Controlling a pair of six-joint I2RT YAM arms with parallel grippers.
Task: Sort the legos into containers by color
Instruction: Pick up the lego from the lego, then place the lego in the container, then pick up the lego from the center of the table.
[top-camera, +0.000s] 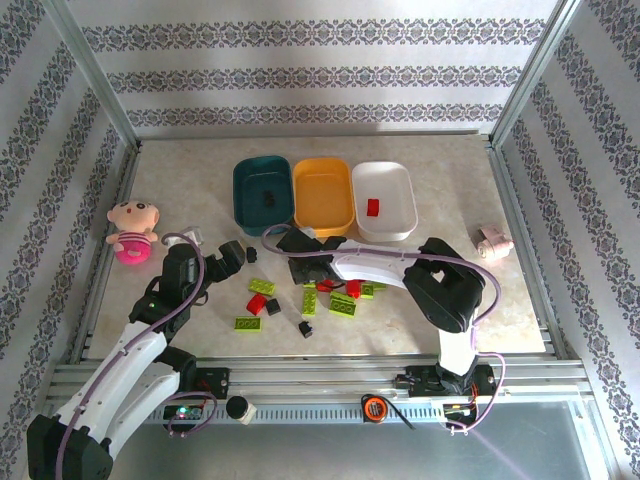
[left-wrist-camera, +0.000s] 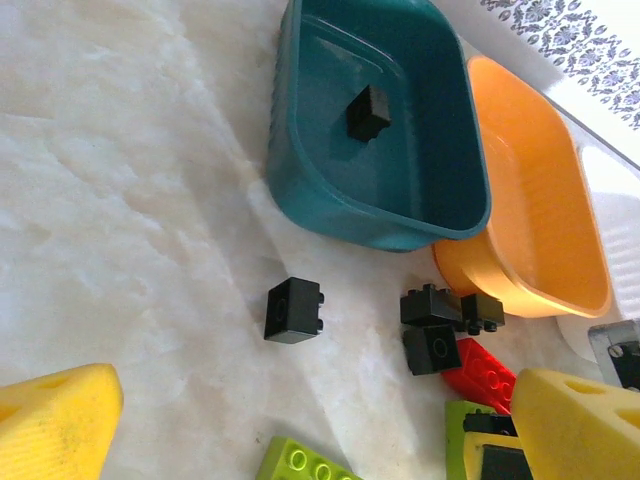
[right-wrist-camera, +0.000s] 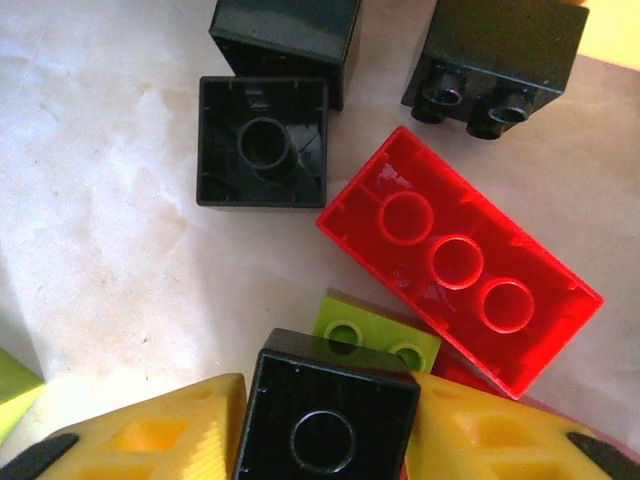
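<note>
1. The right gripper (right-wrist-camera: 330, 395) has its yellow fingers (right-wrist-camera: 140, 440) pressed on both sides of a small black plastic brick (right-wrist-camera: 330, 425).
2. The left gripper (left-wrist-camera: 315, 400) stands wide open, holding nothing.
3. Loose black, green and red legos (top-camera: 343, 305) lie between the arms.
4. Farther, the dark teal plastic tub (top-camera: 238, 195) holds one black brick (top-camera: 268, 197), the white tub (top-camera: 397, 188) one red brick (top-camera: 372, 207); the orange-yellow tub (top-camera: 322, 190) stands between.

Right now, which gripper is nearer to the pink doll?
Left. The left gripper is to the doll's right; the right gripper is farther right, jaws around a black brick.
</note>
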